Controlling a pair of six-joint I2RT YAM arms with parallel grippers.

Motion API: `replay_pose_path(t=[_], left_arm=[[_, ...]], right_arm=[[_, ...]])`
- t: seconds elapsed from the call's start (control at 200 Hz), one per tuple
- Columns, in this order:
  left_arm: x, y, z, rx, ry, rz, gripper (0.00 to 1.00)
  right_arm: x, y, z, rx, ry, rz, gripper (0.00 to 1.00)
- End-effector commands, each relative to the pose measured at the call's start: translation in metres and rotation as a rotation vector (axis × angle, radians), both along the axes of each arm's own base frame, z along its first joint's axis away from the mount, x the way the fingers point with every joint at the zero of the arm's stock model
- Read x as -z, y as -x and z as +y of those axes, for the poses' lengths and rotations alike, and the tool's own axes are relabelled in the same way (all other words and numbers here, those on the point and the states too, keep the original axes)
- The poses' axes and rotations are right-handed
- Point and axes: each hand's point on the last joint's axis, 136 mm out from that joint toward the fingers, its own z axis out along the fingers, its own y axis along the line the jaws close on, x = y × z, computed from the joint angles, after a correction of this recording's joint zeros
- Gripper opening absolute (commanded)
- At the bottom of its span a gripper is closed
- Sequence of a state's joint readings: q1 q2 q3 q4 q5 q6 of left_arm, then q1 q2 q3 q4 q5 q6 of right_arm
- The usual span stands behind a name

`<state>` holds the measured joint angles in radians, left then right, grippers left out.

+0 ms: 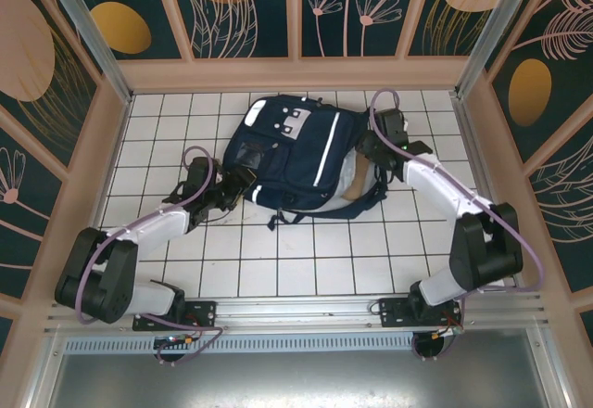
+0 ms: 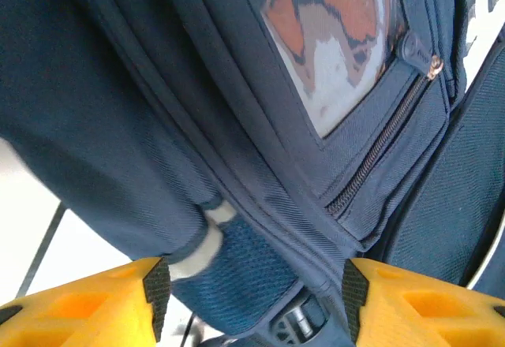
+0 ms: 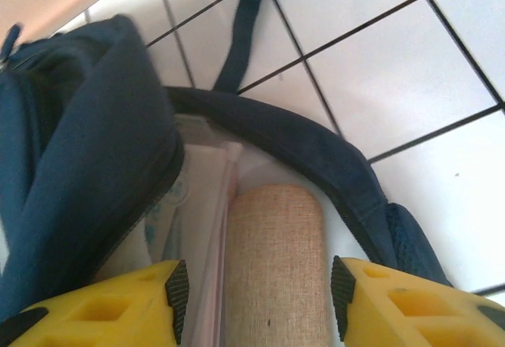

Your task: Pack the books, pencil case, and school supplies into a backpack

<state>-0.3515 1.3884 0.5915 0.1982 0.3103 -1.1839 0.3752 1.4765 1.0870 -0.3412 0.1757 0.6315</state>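
Now your left tool [image 2: 252, 288] sits spread at the backpack's [image 1: 296, 148] eight o'clock. Your right tool [image 3: 256, 288] hangs spread over the tan pouch [image 3: 276, 252].

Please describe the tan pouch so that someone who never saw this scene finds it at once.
Find the big navy backpack on the white tiled table. At its right edge, under the right end effector, lies the tan pouch. It alone is beige, woven-looking and oblong.
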Motion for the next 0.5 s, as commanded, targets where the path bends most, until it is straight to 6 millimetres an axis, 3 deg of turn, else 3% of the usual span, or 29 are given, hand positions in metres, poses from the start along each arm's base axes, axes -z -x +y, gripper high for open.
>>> replay_pose_path(t=[0.0,0.12,0.295,0.395,0.495], left_arm=[[0.006,-0.005,-0.006,-0.004,0.057,0.018,0.60],[0.015,0.003,0.001,-0.032,0.031,0.048,0.60],[0.015,0.010,0.011,-0.049,-0.023,0.052,0.60],[0.022,0.010,0.012,-0.032,-0.049,0.055,0.58],[0.035,0.007,0.009,-0.003,-0.068,0.075,0.55]], right_arm=[[0.010,0.028,-0.001,0.061,0.022,0.042,0.57],[0.012,0.046,-0.021,0.141,0.066,0.061,0.61],[0.013,0.064,-0.034,0.181,0.066,0.068,0.62],[0.014,0.074,-0.022,0.146,0.018,0.065,0.62],[0.016,0.083,0.009,0.041,-0.052,0.051,0.61]])
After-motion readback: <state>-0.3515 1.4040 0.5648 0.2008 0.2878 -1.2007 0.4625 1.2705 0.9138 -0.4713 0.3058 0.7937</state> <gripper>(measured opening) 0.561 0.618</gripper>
